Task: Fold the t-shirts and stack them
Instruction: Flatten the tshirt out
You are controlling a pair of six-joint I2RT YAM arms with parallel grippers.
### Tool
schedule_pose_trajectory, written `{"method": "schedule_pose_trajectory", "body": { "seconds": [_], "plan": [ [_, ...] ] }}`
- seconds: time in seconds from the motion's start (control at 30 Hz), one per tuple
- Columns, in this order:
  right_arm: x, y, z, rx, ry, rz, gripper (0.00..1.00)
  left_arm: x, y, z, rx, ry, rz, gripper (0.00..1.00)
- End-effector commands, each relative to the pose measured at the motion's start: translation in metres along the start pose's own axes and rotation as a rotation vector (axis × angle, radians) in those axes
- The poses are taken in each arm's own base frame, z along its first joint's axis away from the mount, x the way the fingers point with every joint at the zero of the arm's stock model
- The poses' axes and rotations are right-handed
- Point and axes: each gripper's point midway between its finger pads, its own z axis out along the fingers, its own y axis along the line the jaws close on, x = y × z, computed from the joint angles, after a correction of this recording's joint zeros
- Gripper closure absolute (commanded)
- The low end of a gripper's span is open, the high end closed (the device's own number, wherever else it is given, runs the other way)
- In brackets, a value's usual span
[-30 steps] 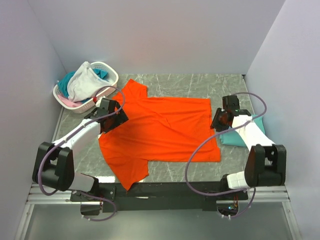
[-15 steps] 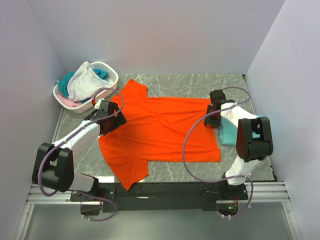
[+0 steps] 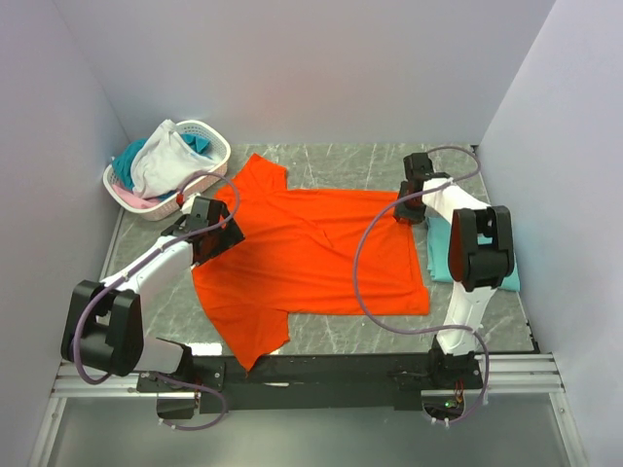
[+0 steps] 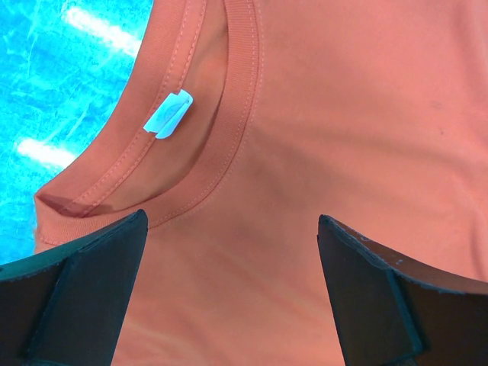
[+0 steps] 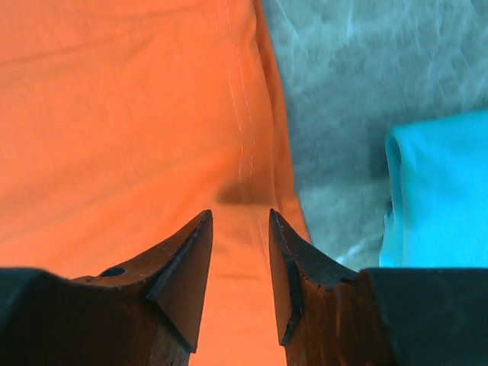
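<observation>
- Left tool (image 4: pixel 231 221): jaws wide apart and holding nothing, poised over the ribbed collar (image 4: pixel 229 114) of the orange t-shirt (image 3: pixel 311 253), near its white label (image 4: pixel 169 113).
- Right tool (image 5: pixel 240 215): jaws partly apart with no cloth seen between them, low over the shirt's hem at the far right corner.
- Orange t-shirt: spread flat on the surface (image 3: pixel 360 161).
- Teal t-shirt (image 5: pixel 435 191): folded, just beside the orange hem on the right.
- Basket (image 3: pixel 216 136): far left corner, holding a white garment (image 3: pixel 161 161) with teal and pink cloth.
</observation>
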Motion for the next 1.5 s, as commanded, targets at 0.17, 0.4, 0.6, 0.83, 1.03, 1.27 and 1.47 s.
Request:
{"method": "schedule_pose_trajectory", "body": {
  "seconds": [0.17,0.4,0.6,0.83,1.03,1.27,1.47],
  "plan": [
    [-0.002,-0.012,0.013,0.049,0.038,0.01,0.57,-0.012,0.001,-0.007,0.008,-0.05,-0.002,0.0],
    [0.018,-0.015,0.014,0.032,0.078,0.011,0.57,-0.011,-0.001,-0.006,0.015,-0.045,-0.004,0.01],
    [0.017,-0.005,0.01,-0.028,0.074,0.019,0.63,-0.011,0.0,-0.006,0.012,-0.046,-0.006,0.01],
    [0.011,0.0,0.004,-0.05,0.061,0.027,0.72,-0.01,0.001,-0.005,0.01,-0.043,-0.007,0.01],
    [0.005,0.003,-0.011,-0.062,0.03,0.037,0.71,-0.009,0.0,-0.004,0.01,-0.037,-0.007,0.01],
    [0.013,-0.001,-0.02,-0.03,0.036,0.046,0.71,-0.01,-0.001,-0.005,0.013,-0.04,-0.008,0.01],
    [0.023,-0.002,-0.02,-0.029,0.06,0.048,0.7,-0.009,0.0,-0.003,0.011,-0.035,-0.008,0.01]
  ]
}}
